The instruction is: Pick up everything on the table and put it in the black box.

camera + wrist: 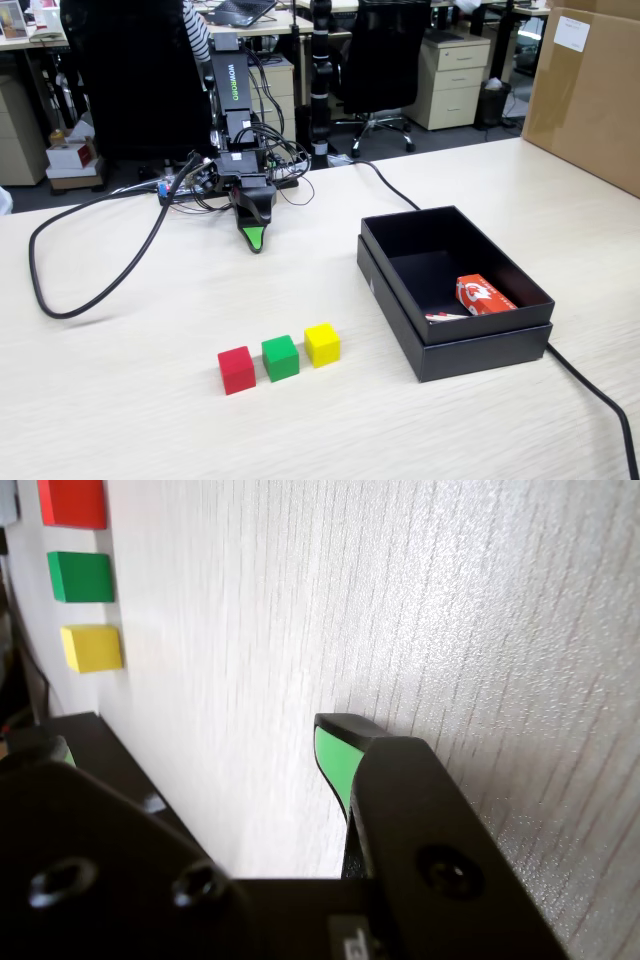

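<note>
Cubes: three small plain blocks with sharp edges and matte faces, red cube [236, 369], green cube [280, 357] and yellow cube [322, 344], in a slightly slanted row on the table, each just beside the next; the yellow one is nearest the black box, the red one farthest from it.
Black box: black box [480, 343], shallow, rectangular, matte, thin-walled, seated in a slightly wider black base; it lies flat on the table to the right of the cubes in the fixed view, open at the top.
Inside the box: flat red-and-white packet [483, 295] lying against the right-hand inner wall.
Gripper: gripper [256, 238] points down, tip close over the table behind the cubes and well apart from the box; black plastic with a green-faced finger. In the wrist view one green-faced jaw shows plainly and the other is a dark blur at the left edge, with bare table between them; it appears parted and holds nothing.
Table: table [120, 400], pale beige wood grain, fine straight streaks, smooth and a little glossy.
Cables: thick black cable [95, 300] looping on the table left of the arm.
Room: office with cream drawer desks, a black swivel chair [380, 60] and a large brown cardboard carton [585, 95] standing behind the box.
</note>
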Controlling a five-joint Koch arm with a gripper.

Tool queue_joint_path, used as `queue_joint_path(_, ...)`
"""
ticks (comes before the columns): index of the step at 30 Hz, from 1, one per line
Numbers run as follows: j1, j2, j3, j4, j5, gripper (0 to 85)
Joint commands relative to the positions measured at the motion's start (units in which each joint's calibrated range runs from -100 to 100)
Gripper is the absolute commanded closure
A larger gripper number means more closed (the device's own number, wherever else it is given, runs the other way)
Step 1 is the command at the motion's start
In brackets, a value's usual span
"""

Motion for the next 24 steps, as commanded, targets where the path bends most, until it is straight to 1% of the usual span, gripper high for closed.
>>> queue_joint_path(1,-0.3,0.7,-0.7,-1.6,-0.1,37.0)
queue_joint_path(14,-0.2,0.6,-0.7,-1.6,-0.2,37.8)
queue_joint_path(18,1.2,0.6,-0.7,-1.6,-0.1,37.5)
queue_joint_path(24,1.8,0.6,-0.7,-1.6,-0.1,37.1)
